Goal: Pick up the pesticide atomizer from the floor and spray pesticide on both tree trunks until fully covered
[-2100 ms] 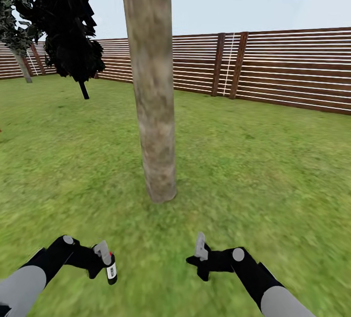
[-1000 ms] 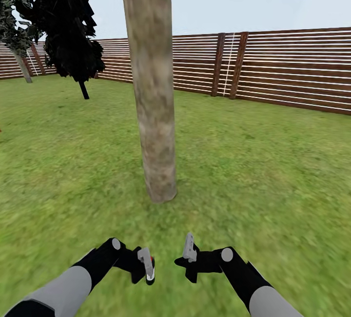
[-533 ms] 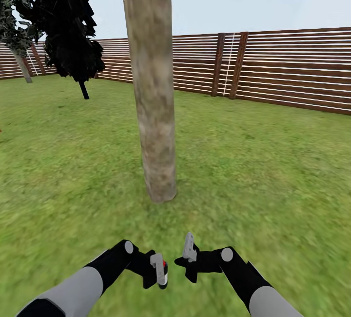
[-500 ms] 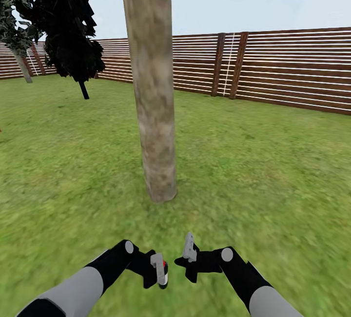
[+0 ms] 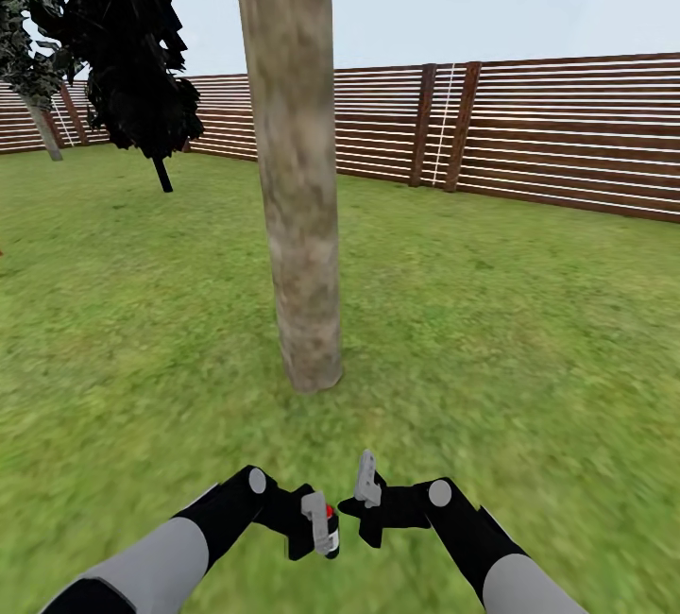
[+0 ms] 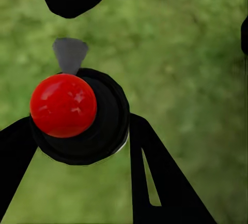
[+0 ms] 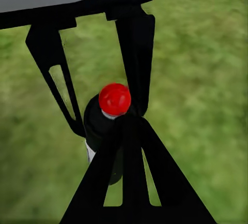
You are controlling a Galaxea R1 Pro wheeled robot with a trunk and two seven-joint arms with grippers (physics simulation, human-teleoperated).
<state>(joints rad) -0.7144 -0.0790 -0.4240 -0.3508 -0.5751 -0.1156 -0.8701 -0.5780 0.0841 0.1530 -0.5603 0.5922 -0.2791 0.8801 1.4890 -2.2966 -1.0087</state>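
Being gripped upright in the left gripper, the pesticide atomizer is being carried low over the grass, its red cap uppermost, short of the tree trunk. The right gripper is being held just beside it; its fingers are closed together.

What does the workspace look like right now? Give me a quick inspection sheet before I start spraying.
Surface: grass lawn, uncluttered around the arms.
Job's things: pesticide atomizer, dark with a red top, held in the left gripper; tree trunk straight ahead, upright, no white specks seen on it.
Clutter: nothing seen.
Grippers: left gripper closed on the atomizer; right gripper close beside it, its fingers together with nothing between them.
Cables: nothing seen.
Surroundings: slatted wooden fence behind; a black conifer and a second pale trunk far off on the robot's left.
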